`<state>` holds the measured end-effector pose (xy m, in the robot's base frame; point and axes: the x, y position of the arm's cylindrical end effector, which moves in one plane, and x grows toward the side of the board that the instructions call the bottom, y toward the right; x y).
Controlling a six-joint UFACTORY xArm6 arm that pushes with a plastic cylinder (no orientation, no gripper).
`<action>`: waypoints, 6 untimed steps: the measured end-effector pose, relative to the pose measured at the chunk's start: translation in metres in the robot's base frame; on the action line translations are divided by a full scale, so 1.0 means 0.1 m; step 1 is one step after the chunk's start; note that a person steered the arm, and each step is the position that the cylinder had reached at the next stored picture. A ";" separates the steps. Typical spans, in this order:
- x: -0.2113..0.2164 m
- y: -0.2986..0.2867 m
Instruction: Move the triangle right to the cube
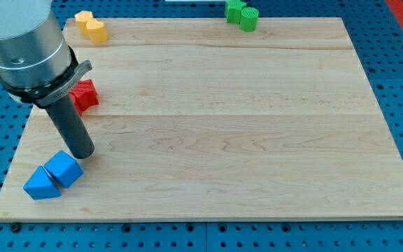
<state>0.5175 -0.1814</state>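
Blue triangle (39,184) sits at the desk's (222,126) bottom-left corner, already touching the blue cube (64,168) on its upper right. My tip (82,155) rests just above-right of the cube, so the cube's between them. No fingers here, just a rod.

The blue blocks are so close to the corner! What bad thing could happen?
The blue triangle already touches the blue cube near the board's bottom-left corner. My tip sits just above the cube, toward the view's top. Pushing downward could shove both blocks toward the board's edge. A sideways nudge could also split the pair apart. The red block behind the rod might get bumped.
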 end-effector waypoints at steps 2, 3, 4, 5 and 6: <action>-0.23 -0.45; 0.28 -0.60; 0.91 -0.60; 1.00 -0.58; 1.01 -0.56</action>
